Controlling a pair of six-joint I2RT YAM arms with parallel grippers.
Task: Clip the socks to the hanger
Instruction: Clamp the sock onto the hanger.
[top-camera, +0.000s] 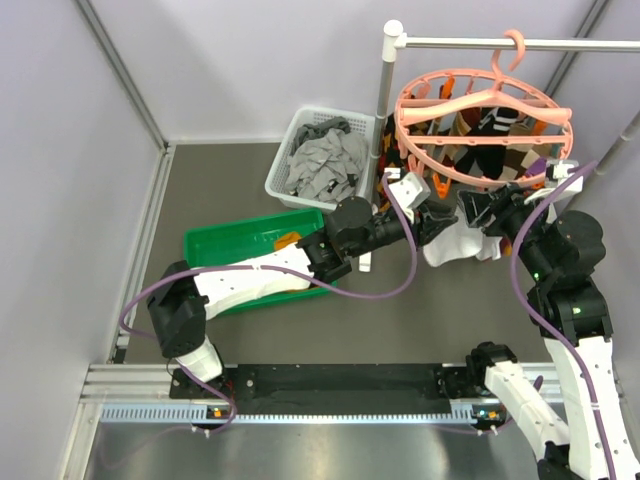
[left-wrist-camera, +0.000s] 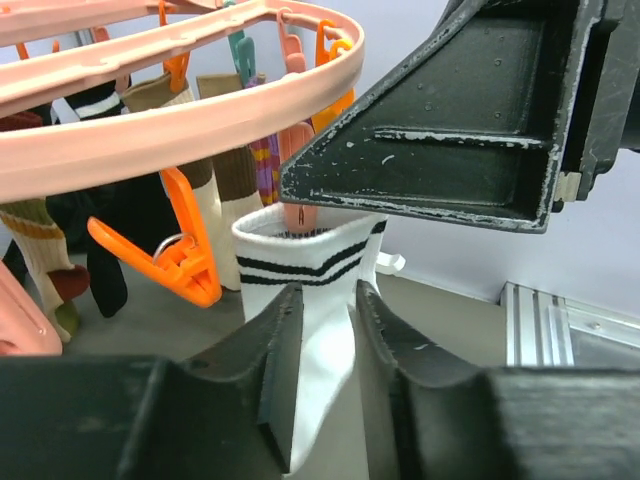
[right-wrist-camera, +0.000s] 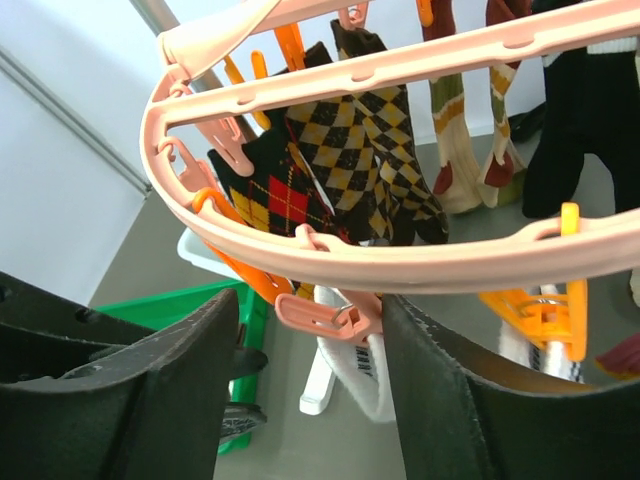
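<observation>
1. Where it hangs from the white rail (top-camera: 520, 43) at the far right, the pink hanger (left-wrist-camera: 200, 112) carries argyle socks (right-wrist-camera: 370, 160).
2. A white striped sock (left-wrist-camera: 322, 340) dangles from a pink clip (left-wrist-camera: 300, 218) on its near rim.
3. The left tool (left-wrist-camera: 328, 292) brackets that sock — pinching or loose, I cannot tell.
4. The right tool (right-wrist-camera: 312, 305) stands released, jaws parted around the same pink clip (right-wrist-camera: 335, 315).

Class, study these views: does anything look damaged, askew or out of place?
Only wear: the black finger at the upper right of the left wrist view has chipped edges showing pale scratches. The white striped sock hangs straight from the hanger.
</observation>
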